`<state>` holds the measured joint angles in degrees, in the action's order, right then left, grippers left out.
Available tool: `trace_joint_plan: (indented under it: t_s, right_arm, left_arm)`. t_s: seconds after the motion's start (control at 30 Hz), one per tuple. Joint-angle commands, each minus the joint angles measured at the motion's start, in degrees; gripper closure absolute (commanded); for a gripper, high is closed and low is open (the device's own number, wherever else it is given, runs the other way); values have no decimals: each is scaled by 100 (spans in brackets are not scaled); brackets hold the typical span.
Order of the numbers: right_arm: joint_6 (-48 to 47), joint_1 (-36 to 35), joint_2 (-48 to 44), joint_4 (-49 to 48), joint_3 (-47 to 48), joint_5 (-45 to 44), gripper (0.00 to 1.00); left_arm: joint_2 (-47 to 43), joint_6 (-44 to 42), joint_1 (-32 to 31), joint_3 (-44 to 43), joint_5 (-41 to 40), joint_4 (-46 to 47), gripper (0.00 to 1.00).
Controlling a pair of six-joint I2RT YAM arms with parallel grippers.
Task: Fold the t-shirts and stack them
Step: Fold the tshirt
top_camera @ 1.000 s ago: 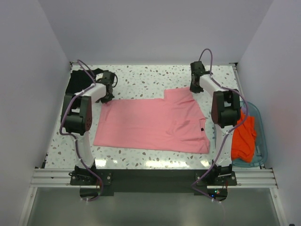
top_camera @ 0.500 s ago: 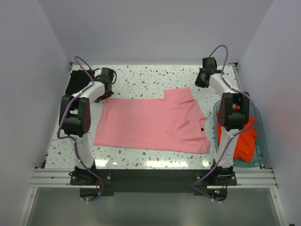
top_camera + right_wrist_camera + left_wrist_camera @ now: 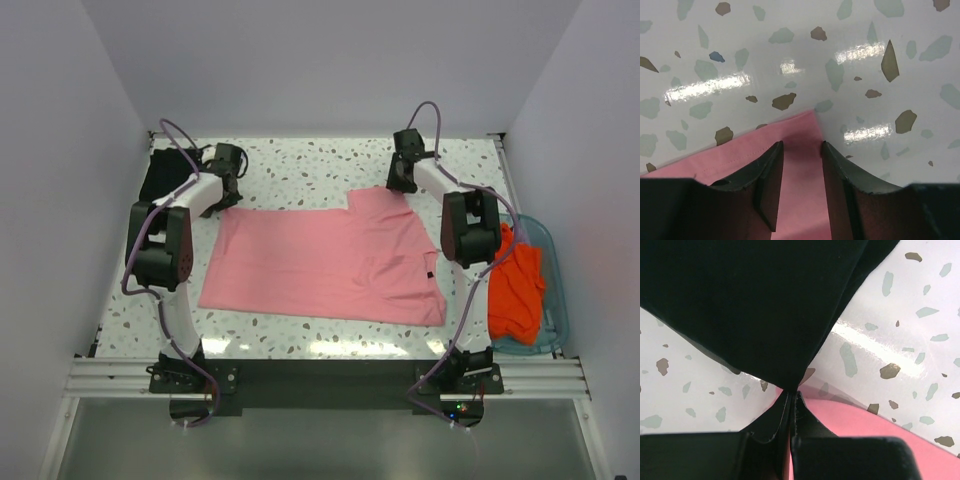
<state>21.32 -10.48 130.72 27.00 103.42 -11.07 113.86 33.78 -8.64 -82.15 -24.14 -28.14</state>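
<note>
The pink t-shirt (image 3: 330, 258) lies spread flat in the middle of the table. My left gripper (image 3: 226, 200) is at its far left corner. In the left wrist view the fingers (image 3: 791, 391) are pressed together with pink cloth (image 3: 880, 430) at their tips and showing between them. The black t-shirt (image 3: 160, 178) lies at the far left and fills the top of that view (image 3: 765, 300). My right gripper (image 3: 399, 186) is open and straddles the far sleeve corner (image 3: 799, 150) of the pink cloth (image 3: 740, 155). Orange-red t-shirts (image 3: 516, 290) lie in the tub.
A teal see-through tub (image 3: 556, 300) stands at the right edge of the speckled table (image 3: 310, 165), beside the right arm's base. White walls close in the table at the back and on both sides. A metal rail (image 3: 320, 375) runs along the near edge.
My right gripper swung out to the far right, then came back left onto the pink shirt's far sleeve corner. My left gripper shifted slightly a second ago and has held still since.
</note>
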Motion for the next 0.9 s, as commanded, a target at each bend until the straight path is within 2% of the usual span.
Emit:
trace_joint_plan:
  t_s: [0.0, 0.07, 0.1, 0.17, 0.2, 0.27, 0.53, 0.87]
  right_arm:
    - [-67, -68, 217, 296, 302, -632, 60]
    - [-23, -77, 270, 332, 328, -677, 62]
    - [-14, -77, 270, 349, 328, -712, 72]
    - [-5, -77, 244, 279, 337, -712, 81]
    - [-5, -86, 244, 288, 372, -695, 92]
    - [-5, -86, 296, 384, 512, -677, 100]
    - [-40, -77, -248, -248, 390, -518, 100]
    - [-111, 20, -986, -424, 198, -581, 100]
  left_arm:
    - [-101, -100, 47, -100, 41, 248, 100]
    - [-84, -108, 47, -108, 32, 239, 100]
    - [-84, -108, 47, -108, 24, 256, 100]
    - [-75, -117, 47, -108, 23, 256, 100]
    - [-66, -126, 47, -108, 23, 291, 100]
    - [-49, -135, 64, -134, 23, 318, 100]
    - [-22, -223, 100, -249, 164, 608, 100]
    - [83, -161, 275, -337, 313, 599, 100]
